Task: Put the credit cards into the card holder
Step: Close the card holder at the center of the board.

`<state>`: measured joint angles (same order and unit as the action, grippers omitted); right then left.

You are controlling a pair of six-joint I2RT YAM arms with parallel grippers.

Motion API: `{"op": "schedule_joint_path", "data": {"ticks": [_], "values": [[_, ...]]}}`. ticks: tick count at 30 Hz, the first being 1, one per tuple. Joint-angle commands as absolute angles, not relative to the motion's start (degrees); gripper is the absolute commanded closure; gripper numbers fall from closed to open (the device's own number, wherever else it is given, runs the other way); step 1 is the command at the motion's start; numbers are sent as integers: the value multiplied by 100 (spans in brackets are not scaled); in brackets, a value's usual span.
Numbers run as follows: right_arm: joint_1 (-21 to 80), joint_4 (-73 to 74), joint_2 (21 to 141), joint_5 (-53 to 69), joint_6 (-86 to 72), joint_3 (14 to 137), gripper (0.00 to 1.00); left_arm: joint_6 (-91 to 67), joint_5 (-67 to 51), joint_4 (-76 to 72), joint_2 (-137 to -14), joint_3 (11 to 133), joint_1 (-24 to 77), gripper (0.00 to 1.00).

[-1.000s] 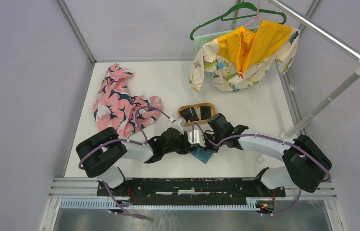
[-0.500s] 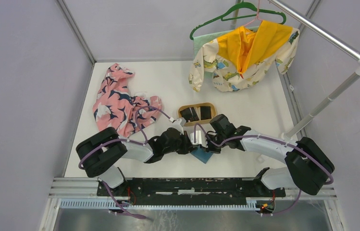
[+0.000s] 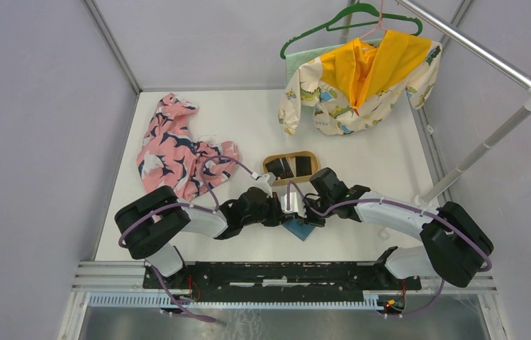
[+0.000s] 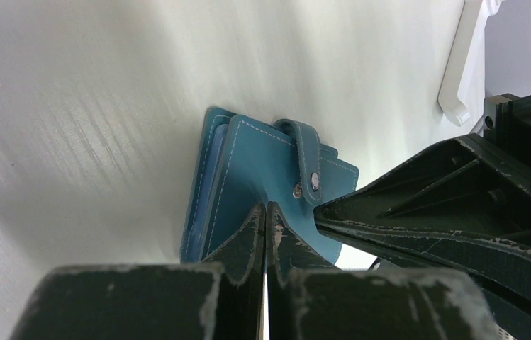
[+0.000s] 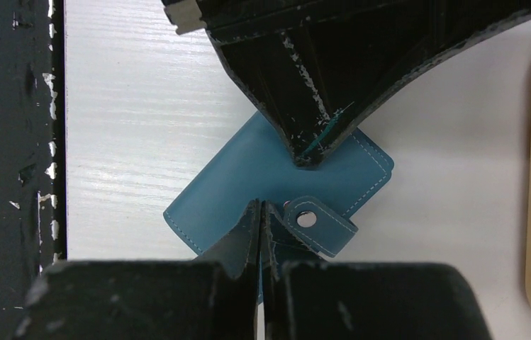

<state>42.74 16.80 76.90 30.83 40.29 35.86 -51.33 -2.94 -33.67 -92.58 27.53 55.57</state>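
The teal card holder [image 3: 300,229] lies on the white table between both arms, its snap tab [image 5: 319,223] unfastened. My left gripper [image 4: 266,207] is shut, its tips against the teal face of the card holder [image 4: 255,166], which stands slightly parted from the layer under it. My right gripper [image 5: 259,205] is shut too, its tips on the card holder's [image 5: 227,191] face right beside the tab. The two grippers meet tip to tip over it [image 3: 294,214]. Dark credit cards [image 3: 303,166] lie in the tan wooden tray [image 3: 291,154] just behind.
A pink patterned garment [image 3: 177,152] is heaped at the left. A yellow-and-cream garment [image 3: 358,81] hangs on a pink hanger from the rail [image 3: 475,49] at the back right. The rail's white post foot [image 4: 461,64] stands to the right.
The right arm has barely moved. Both grippers stay shut at the card holder, which has barely moved.
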Motion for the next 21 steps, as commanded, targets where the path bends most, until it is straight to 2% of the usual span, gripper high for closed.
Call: {"op": "schedule_joint_path", "data": {"ticks": [1,6,8,11,16,18,21], "values": [[4271,1569,7643,3278,4009,3676,100,-5079,-287,-3200,-9413,2810,5539,98],[4262,1713,7609,3209,4124,3697,100,-5080,-281,-3206,-9407,2799,5539,98],[4215,1931,7529,3383,4291,3819,97,-5080,-281,-3204,-9405,2792,5546,98],[4130,2239,7212,3699,4637,3963,80,-5089,-277,-3208,-9396,2786,5543,98],[4132,1701,6589,3154,4561,3582,56,-5113,-269,-3180,-9365,2796,5546,98],[4162,1331,6592,2708,4362,3450,49,-5123,-266,-3182,-9371,2820,5547,98],[4327,1055,6748,2272,4246,3384,45,-5139,-262,-3182,-9392,2823,5541,98]]}}
